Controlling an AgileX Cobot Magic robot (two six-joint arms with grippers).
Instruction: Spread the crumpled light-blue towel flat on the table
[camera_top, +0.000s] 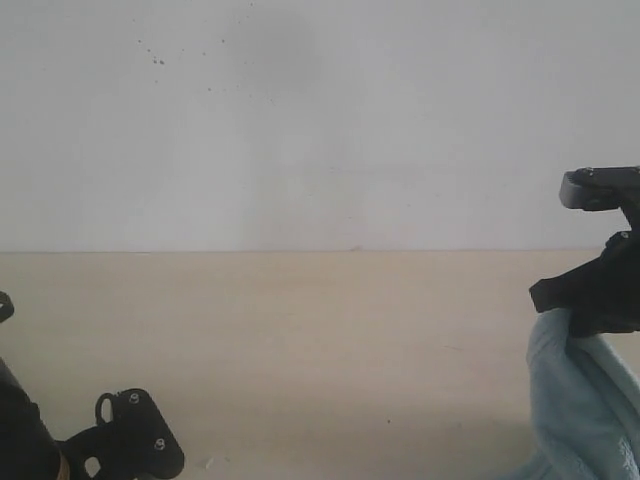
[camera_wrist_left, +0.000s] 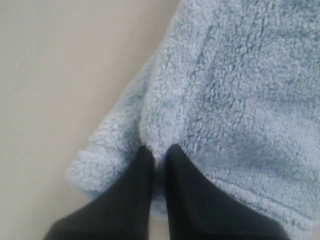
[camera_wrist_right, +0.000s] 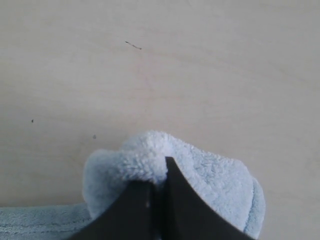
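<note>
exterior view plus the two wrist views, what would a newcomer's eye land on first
The fluffy pale-blue towel draws the eye: at the right edge of the exterior view it hangs from the right gripper, which is shut on a fold. The left gripper pinches another edge of it over the beige table. Behind is a plain white wall.

Left tool (camera_wrist_left: 160, 152), right tool (camera_wrist_right: 157, 172) — both clamped onto the towel (camera_wrist_left: 235, 90).
</note>
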